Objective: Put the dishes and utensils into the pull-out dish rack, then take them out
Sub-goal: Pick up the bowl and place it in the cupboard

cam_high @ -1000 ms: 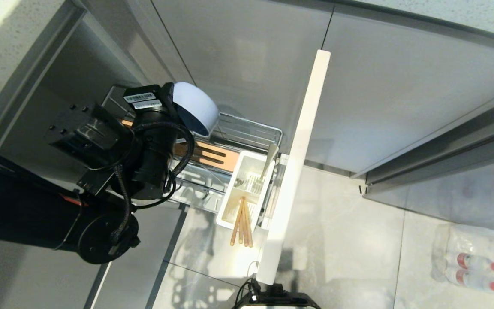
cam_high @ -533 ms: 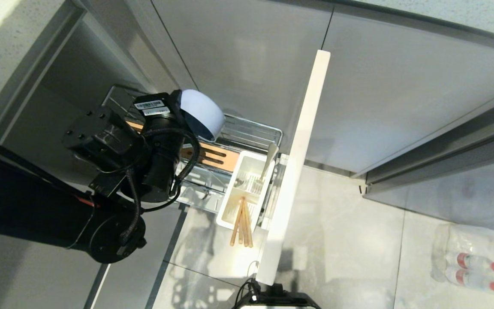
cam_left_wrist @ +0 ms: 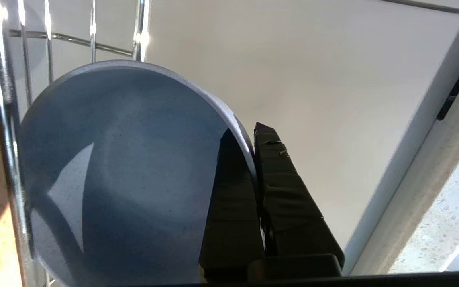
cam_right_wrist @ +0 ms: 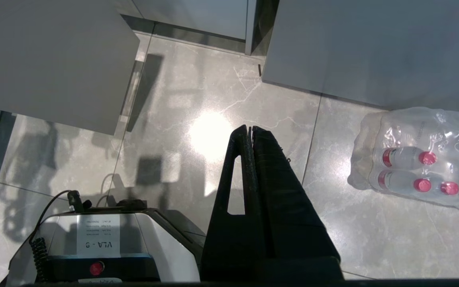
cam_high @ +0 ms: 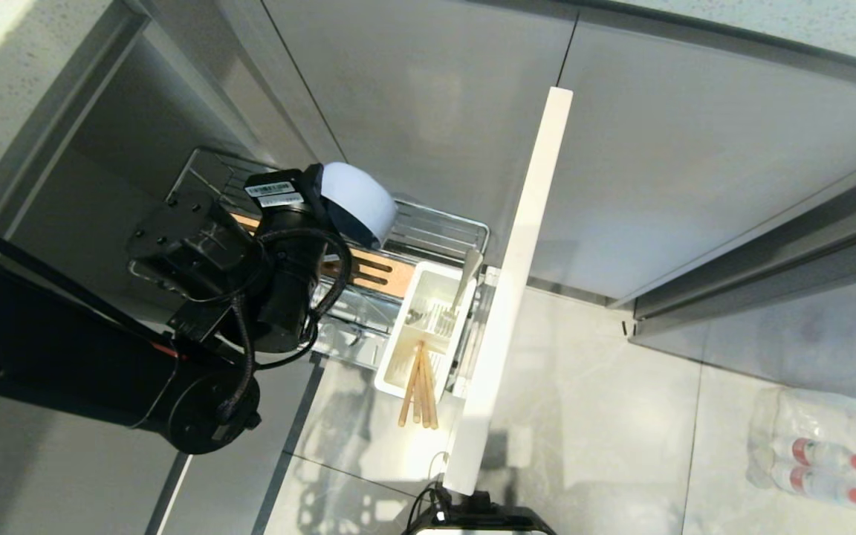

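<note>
My left gripper point(cam_left_wrist: 249, 137) has its fingers point(cam_left_wrist: 281, 179) pinched together on the rim of the grey-blue bowl point(cam_left_wrist: 126, 171), one pad inside the wall and one outside, with no gap that I can see. In the left wrist view the bowl fills the left half of the frame, tipped on edge with its hollow facing the camera, and the chrome wires of the pull-out dish rack point(cam_high: 435, 227) run behind it along the upper left. A strip of the slotted wooden bar point(cam_high: 368, 271) shows at the far left edge there.

In the head view the bowl point(cam_high: 357, 204) sits left of centre, held above the rear part of the rack, just beyond the wooden bar. Whether it touches the wires I cannot tell.

I judge this to be the bowl-handling step: I am setting it into the rack. Next I need to settle the tilted bowl into the wire rack and open my fingers to let go of it.

Lower centre, the chopsticks point(cam_high: 419, 383) and spoon point(cam_high: 465, 279) stand in the white caddy point(cam_high: 406, 338).

My right gripper point(cam_right_wrist: 250, 131) hangs parked over the floor, fingers closed on nothing
</note>
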